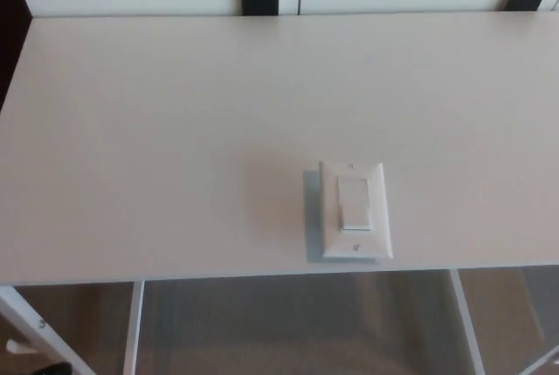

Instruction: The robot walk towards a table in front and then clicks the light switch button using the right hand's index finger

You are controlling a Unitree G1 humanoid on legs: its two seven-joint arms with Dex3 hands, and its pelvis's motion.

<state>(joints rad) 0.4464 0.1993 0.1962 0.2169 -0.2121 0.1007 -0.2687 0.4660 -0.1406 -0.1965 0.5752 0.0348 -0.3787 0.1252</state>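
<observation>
Neither hand is in view; a white light switch (354, 210) lies near the table (157, 130) front edge

No readable text, label or number shows anywhere here.

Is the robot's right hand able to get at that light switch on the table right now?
Probably yes, though the hand is out of view. The light switch sits by the near edge of the table, with nothing beside or over it, so the way looks free.
</observation>
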